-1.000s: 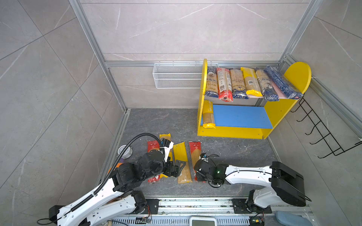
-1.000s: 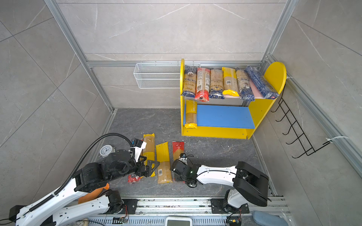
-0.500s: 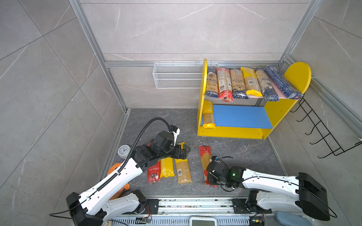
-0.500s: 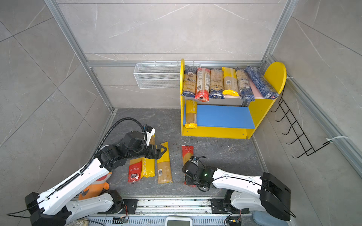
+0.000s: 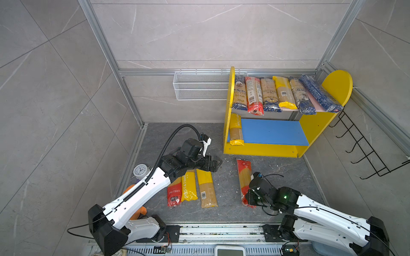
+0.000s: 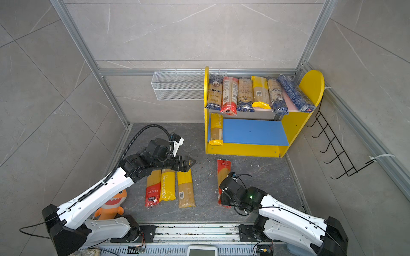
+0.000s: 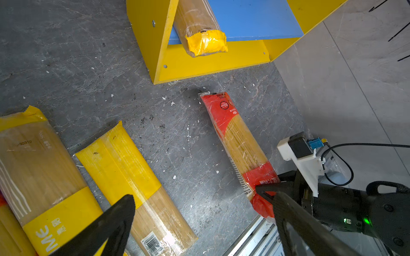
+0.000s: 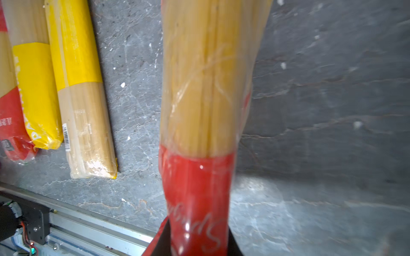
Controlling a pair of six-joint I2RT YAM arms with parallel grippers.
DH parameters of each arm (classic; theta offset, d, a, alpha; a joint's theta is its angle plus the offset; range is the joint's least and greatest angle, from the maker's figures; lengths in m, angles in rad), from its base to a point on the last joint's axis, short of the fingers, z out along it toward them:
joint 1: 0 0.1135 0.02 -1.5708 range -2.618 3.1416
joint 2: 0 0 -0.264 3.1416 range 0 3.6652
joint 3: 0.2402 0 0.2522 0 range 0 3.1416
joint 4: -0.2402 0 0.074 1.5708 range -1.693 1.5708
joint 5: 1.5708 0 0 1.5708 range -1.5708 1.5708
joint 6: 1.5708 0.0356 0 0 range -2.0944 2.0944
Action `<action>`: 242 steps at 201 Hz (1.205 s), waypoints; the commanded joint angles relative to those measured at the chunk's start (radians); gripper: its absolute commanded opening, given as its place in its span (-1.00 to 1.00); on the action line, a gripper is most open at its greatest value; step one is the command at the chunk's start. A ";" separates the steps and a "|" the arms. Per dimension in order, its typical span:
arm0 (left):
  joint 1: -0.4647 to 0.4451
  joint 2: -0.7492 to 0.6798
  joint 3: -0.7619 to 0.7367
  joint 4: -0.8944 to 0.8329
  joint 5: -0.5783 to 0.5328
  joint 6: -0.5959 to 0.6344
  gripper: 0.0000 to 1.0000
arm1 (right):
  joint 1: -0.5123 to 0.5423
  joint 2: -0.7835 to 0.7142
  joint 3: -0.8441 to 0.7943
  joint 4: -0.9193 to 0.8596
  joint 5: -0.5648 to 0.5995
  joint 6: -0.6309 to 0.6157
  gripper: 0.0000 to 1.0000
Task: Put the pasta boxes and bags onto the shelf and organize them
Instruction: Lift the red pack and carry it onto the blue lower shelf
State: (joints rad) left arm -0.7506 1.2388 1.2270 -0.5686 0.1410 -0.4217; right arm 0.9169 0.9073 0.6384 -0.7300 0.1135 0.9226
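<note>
Right gripper (image 8: pixel 196 235) was clamped on the red-ended spaghetti pack (image 5: pixel 243 177) at its near end; left gripper (image 7: pixel 194 192) hung with jaws apart over the yellow-ended pack (image 5: pixel 205 188).

Both top views look steeply down from high above the front edge, taking in the whole floor (image 5: pixel 226 188) and the shelf (image 5: pixel 261 153). The left wrist view looks obliquely down from nearby at the red-ended pack (image 7: pixel 239 141); the right wrist view hugs that pack (image 8: pixel 199 88), seemingly lengthwise, somewhat blurred.
</note>
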 commanded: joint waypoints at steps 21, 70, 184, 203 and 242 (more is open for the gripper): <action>0.033 0.022 0.073 0.042 0.050 0.052 1.00 | -0.060 -0.044 0.213 -0.075 0.111 -0.139 -1.00; 0.072 0.070 0.128 0.054 0.091 0.071 1.00 | -0.142 0.003 0.399 -0.161 0.129 -0.252 -1.00; 0.189 0.196 0.273 0.058 0.178 0.124 1.00 | -0.502 0.320 0.617 0.053 0.055 -0.511 -1.00; 0.205 0.213 0.297 0.042 0.180 0.138 1.00 | -0.568 0.404 0.662 0.118 0.011 -0.550 -1.00; 0.246 0.231 0.327 0.019 0.180 0.155 1.00 | -0.638 0.573 0.786 0.168 -0.041 -0.606 -1.00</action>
State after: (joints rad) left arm -0.5289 1.4700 1.5116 -0.5461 0.2951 -0.3042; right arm 0.3012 1.4349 1.3075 -0.7624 0.0994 0.3965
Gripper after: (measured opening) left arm 0.999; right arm 0.203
